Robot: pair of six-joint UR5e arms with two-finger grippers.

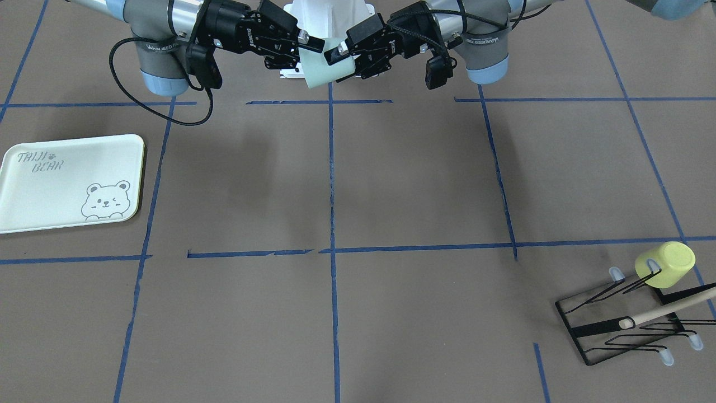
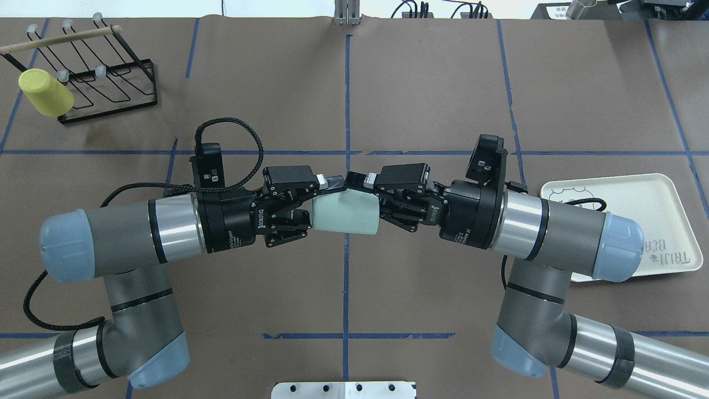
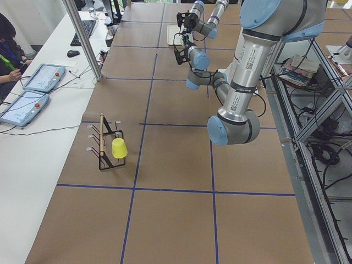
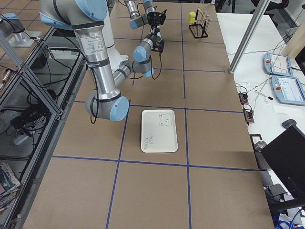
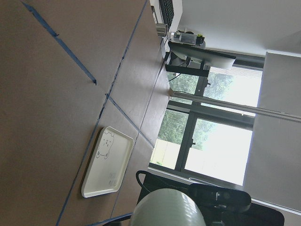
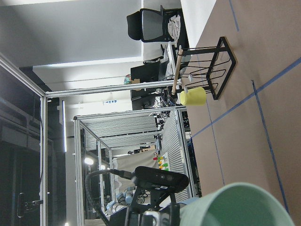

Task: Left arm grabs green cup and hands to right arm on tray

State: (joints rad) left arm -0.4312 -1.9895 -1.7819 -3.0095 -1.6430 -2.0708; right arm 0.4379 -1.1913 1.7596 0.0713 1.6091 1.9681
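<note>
The green cup (image 2: 346,216) hangs on its side in the air over the table's middle, between both grippers. My left gripper (image 2: 318,202) is shut on its closed bottom end. My right gripper (image 2: 371,199) meets it from the other side, its fingers against the mouth end. In the front-facing view the cup (image 1: 324,70) sits between the right gripper (image 1: 305,53) and the left gripper (image 1: 344,59). The left wrist view shows the cup's base (image 5: 169,209), the right wrist view its open rim (image 6: 240,207). The tray (image 2: 664,210) lies flat under my right forearm.
A yellow-green cup (image 2: 44,94) hangs on a black wire rack (image 2: 111,77) at the far left corner. The tray (image 1: 33,184) holds nothing. Blue tape lines mark the brown table.
</note>
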